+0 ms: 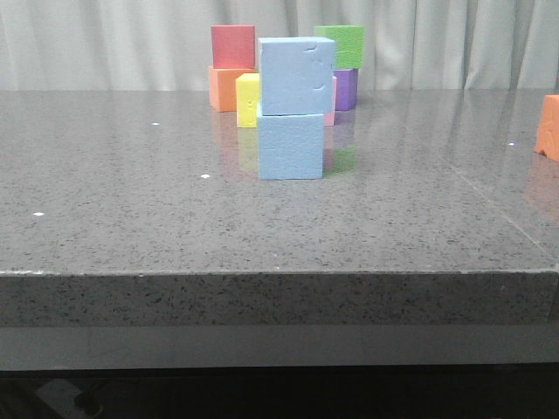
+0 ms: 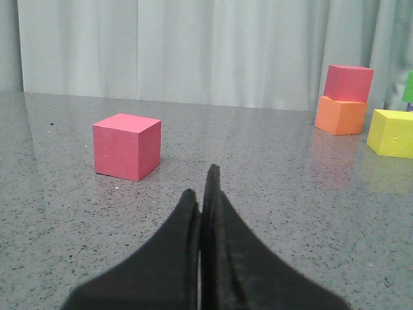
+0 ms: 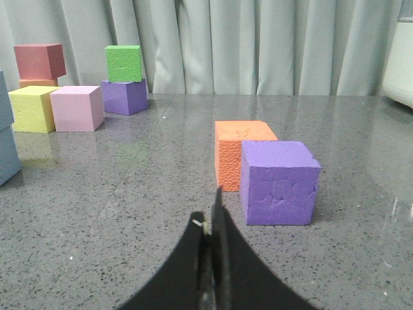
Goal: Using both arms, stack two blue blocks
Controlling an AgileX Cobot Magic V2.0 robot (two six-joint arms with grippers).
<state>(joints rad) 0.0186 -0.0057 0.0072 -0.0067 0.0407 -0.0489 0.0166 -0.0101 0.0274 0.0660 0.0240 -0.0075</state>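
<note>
Two pale blue blocks stand stacked mid-table in the front view: the upper block (image 1: 296, 76) rests on the lower block (image 1: 290, 146), shifted slightly right. Their edge shows at the border of the right wrist view (image 3: 6, 145). No arm shows in the front view. My left gripper (image 2: 201, 187) is shut and empty, low over the table, a red cube (image 2: 126, 146) ahead of it. My right gripper (image 3: 210, 210) is shut and empty, next to a purple cube (image 3: 279, 183).
Behind the stack stand a red cube (image 1: 232, 45) on an orange cube (image 1: 227, 88), a yellow cube (image 1: 248, 99), a green cube (image 1: 342, 45) on a purple cube (image 1: 347, 87). An orange block (image 1: 548, 127) sits at the right edge. A pink cube (image 3: 77, 108) shows too.
</note>
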